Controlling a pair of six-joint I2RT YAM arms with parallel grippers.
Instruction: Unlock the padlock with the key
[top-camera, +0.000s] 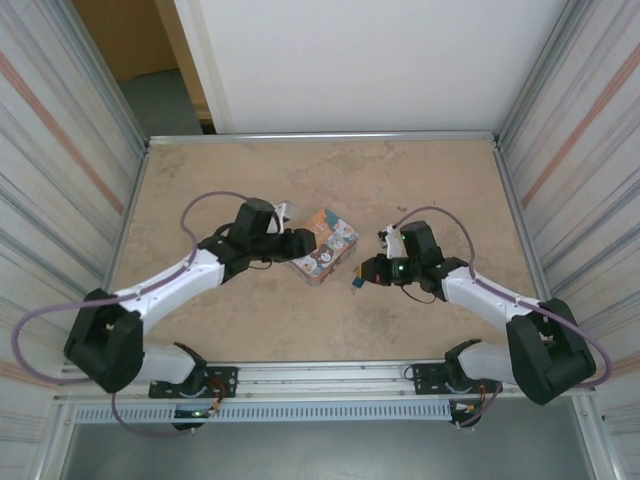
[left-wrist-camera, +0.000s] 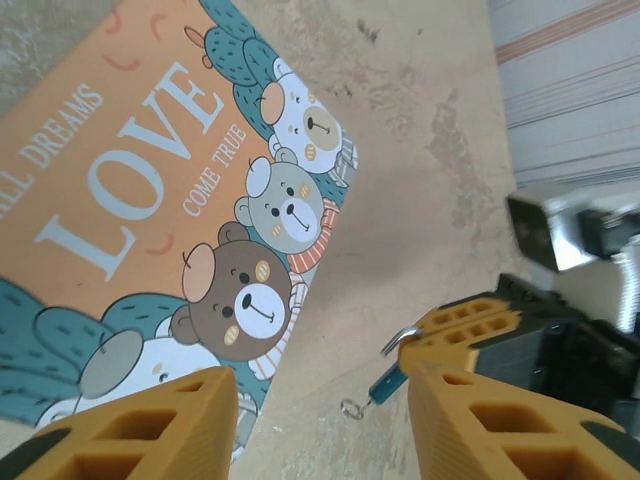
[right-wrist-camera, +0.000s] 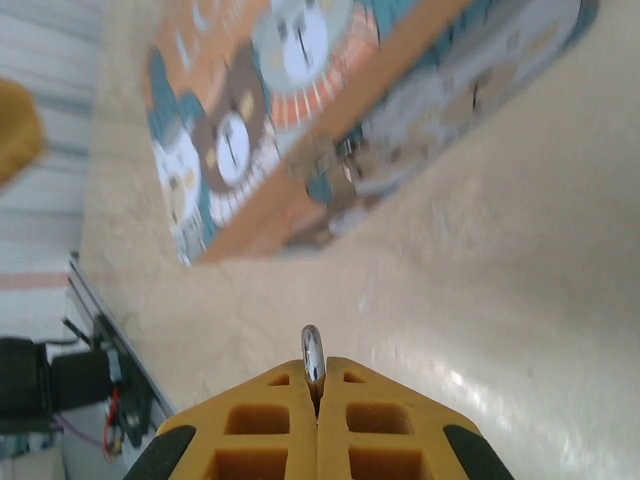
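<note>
Top view: a beige, stone-patterned table (top-camera: 420, 190) stands between striped walls (top-camera: 60, 130), with a white panel (top-camera: 380, 60) behind. The box (top-camera: 322, 247) lies mid-table, the left gripper (top-camera: 300, 243) at its left side and the right gripper (top-camera: 362, 272) just right of it.

Left wrist: the left fingers (left-wrist-camera: 150, 430) are spread and empty. The padlock (left-wrist-camera: 386, 380) is pinched in the right gripper, with the key (left-wrist-camera: 352, 405) at its lower end, barely legible.

Right wrist: the fingers are pressed together on the shackle (right-wrist-camera: 312, 352). The blue body is hidden and the box is blurred.
</note>
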